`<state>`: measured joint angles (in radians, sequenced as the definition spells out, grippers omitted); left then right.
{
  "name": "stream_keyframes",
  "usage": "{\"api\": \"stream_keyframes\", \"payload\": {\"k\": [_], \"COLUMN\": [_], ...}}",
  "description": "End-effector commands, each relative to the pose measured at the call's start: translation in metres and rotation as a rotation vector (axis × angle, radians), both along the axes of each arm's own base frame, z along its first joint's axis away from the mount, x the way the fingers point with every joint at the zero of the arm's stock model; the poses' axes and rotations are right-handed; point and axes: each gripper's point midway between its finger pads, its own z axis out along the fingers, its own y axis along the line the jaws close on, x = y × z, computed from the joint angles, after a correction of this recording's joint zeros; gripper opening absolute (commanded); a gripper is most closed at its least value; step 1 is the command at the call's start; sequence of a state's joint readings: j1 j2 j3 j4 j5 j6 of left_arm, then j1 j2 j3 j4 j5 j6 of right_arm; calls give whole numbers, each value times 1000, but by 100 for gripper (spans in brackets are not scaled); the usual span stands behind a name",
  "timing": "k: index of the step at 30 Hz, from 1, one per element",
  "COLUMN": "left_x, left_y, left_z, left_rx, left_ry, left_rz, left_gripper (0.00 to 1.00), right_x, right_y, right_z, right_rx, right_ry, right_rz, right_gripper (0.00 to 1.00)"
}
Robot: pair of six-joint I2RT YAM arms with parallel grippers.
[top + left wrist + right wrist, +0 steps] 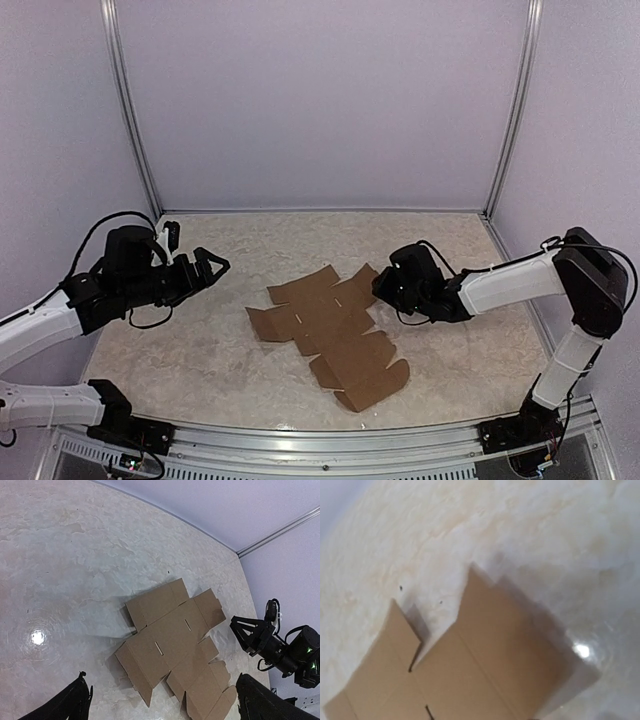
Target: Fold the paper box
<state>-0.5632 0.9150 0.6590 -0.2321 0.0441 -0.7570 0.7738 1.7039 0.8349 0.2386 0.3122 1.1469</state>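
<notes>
pale lilac walls are enclosing the cell on three sides, with metal posts standing in the far corners. below them a table with a cream, marbled top is filling the lower half of the top view. the left arm is reaching in from the left edge above the left part of the table, well apart from the cardboard. the right arm is bending in from the right, its white forearm pointing toward the middle.

the paper box is lying unfolded near the middle of the table, a little toward the right. it is a flat brown die-cut sheet, its flaps spreading out in a ragged cross running from the far side toward the near right.

the left gripper is pointing toward the sheet with its fingers standing wide apart and nothing between them. in the left wrist view the two dark tips are framing the sheet from the bottom corners. the right gripper is hanging right at the far right flap of the sheet. its jaws are partly parted, but whether it is touching the cardboard i cannot tell, since its own wrist view is showing only blurred cardboard and table top close up. two thin slots are showing in the middle panels of the sheet.
</notes>
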Motion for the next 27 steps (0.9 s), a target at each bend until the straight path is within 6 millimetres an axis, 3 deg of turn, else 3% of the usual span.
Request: {"api": "stream_keyframes", "payload": {"k": [1,6,13,23,27], "left_x": [-1,-3,-6,-8,-9], "left_y": [1,2,5,8,8], "left_z": [-2,0,-2,4,6], "left_rx": [7,14,41,59,58], "left_ry": [-12,-17,-14,-22,-22], "left_rz": [-12,-17,-21,-23,-26], "left_gripper": [99,99,99,99,99], "right_x": [-5,-3,9,30,43], "right_y": [-16,-31,-16,1,3], "right_z": [8,26,41,25,11], "right_rx": [-92,-273,-416,-398,-396], "right_ry": [-18,-85,-110,-4,41], "right_rz": [-24,31,312,667,695], "right_gripper": [46,54,68,77,78]}}
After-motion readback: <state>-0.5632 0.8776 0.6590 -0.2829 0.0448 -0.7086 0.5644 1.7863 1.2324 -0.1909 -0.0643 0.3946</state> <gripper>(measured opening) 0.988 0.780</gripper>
